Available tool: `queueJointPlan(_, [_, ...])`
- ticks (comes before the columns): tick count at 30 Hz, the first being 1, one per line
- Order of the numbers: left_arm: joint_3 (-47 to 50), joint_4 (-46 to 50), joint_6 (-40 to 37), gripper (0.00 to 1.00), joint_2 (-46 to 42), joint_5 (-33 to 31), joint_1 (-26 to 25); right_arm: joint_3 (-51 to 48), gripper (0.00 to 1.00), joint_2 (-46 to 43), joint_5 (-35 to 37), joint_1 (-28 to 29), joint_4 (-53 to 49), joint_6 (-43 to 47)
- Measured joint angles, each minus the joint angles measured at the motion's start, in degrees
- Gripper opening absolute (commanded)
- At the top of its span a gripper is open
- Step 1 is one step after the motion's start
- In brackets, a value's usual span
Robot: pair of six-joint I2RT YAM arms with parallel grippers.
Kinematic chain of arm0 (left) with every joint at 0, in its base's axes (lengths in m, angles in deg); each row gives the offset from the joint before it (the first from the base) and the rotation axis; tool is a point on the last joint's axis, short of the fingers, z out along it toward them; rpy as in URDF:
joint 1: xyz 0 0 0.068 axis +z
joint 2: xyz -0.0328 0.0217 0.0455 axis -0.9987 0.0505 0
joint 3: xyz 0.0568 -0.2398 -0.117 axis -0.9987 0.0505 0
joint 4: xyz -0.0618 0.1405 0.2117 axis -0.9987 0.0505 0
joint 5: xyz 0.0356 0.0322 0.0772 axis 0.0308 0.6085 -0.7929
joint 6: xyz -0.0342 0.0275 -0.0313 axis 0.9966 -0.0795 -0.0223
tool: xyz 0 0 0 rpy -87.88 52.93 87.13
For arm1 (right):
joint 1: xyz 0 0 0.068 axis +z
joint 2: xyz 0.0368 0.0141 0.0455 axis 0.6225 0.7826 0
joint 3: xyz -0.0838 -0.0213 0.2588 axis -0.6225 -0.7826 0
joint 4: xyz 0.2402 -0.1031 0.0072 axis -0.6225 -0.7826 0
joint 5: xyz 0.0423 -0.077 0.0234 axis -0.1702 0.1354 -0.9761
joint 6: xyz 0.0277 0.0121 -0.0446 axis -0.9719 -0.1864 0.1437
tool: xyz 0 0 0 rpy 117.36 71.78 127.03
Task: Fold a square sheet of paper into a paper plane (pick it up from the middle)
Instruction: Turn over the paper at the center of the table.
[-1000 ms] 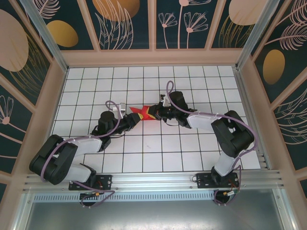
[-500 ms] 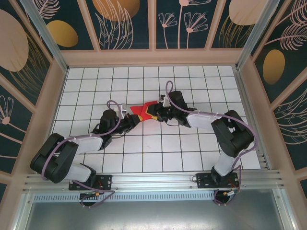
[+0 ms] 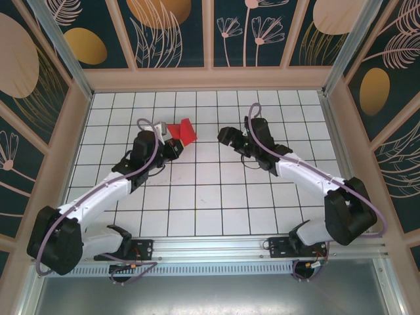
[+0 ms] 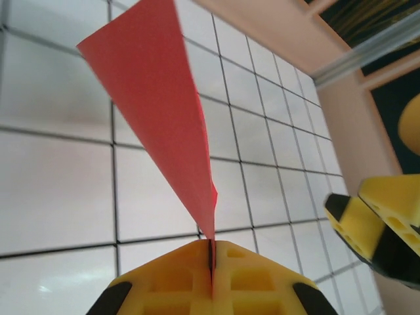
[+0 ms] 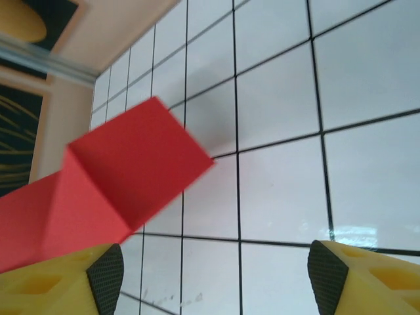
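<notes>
The square sheet of paper [image 3: 182,131] is bright red and folded into a creased wedge, held above the white grid table at the back left of centre. My left gripper [image 3: 172,140] is shut on its narrow end. In the left wrist view the paper [image 4: 157,98] fans upward from the closed yellow jaws of the left gripper [image 4: 211,252]. My right gripper [image 3: 225,136] is open, about one tile to the right of the paper and apart from it. In the right wrist view the right gripper [image 5: 216,275] has only bare tiles between its fingers, and the paper [image 5: 125,174] hangs ahead at the left.
The white tiled table [image 3: 216,197] is boxed in by a beige rim [image 3: 210,79] at the back and side walls [image 3: 62,151]. A finger of the right gripper [image 4: 380,226] shows at the right edge of the left wrist view.
The right gripper opened, let go of the paper and drew back to the right. The left gripper closed tight on the paper and carried it up and toward the back left.
</notes>
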Motion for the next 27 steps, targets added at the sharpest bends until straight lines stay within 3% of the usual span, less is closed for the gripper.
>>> queueJointPlan(8, [-12.9,19.4,-13.2,0.03,0.1,-24.2,-1.3,-2.2,0.93,-1.9,8.2,-0.5,-2.6,1.6])
queueJointPlan(14, [-16.1,26.9,-16.8,0.03,8.3,-38.8,-3.2,-2.4,0.99,-2.0,10.5,-0.6,-2.7,2.6])
queueJointPlan(21, [-16.7,30.1,-17.7,0.03,20.7,-46.2,-9.3,-4.9,0.99,-4.1,12.8,-0.8,-3.5,2.6])
queueJointPlan(27, [-19.7,30.4,-17.8,0.07,31.0,-48.7,-15.6,-7.9,0.99,-8.7,14.2,-3.3,-4.3,1.5])
